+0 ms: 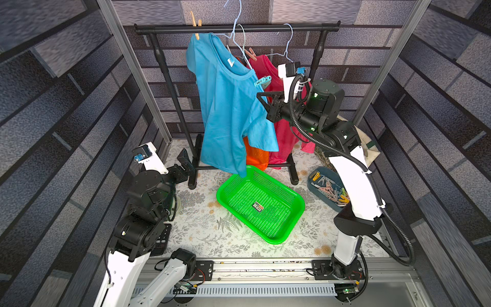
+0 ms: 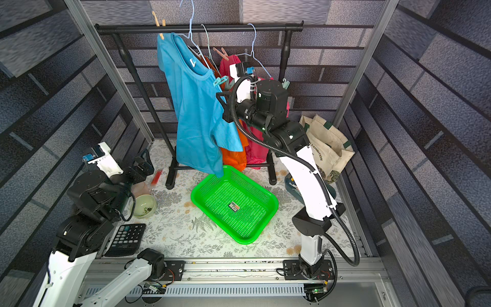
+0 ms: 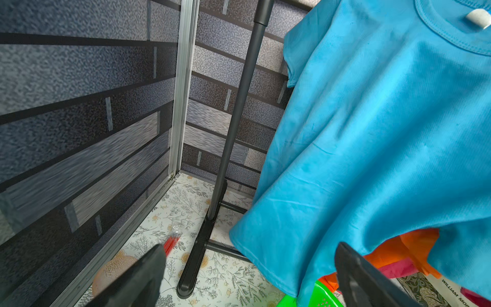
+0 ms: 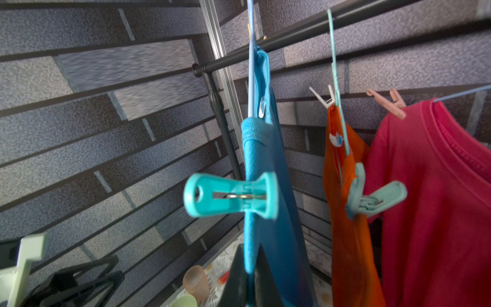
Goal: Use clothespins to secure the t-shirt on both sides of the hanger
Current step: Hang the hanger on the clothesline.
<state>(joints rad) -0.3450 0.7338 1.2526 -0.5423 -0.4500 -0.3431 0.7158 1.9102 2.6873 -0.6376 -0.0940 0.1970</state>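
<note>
Pegging apparently done: the turquoise cotton t-shirt (image 1: 228,106), upper centre of a top view, carries a teal plastic clothespin (image 4: 231,195) and a beige spring clothespin (image 1: 196,26) at its shoulders; the right hand (image 4: 249,268) pinches the fold beside the teal one, the left hand (image 1: 185,163) is spread, so the next move is probably a gentle release.

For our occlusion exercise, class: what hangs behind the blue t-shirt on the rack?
An orange garment and a red t-shirt hang behind the blue t-shirt. In both top views the orange one shows mostly at its hem; blue fabric covers the rest.
</note>
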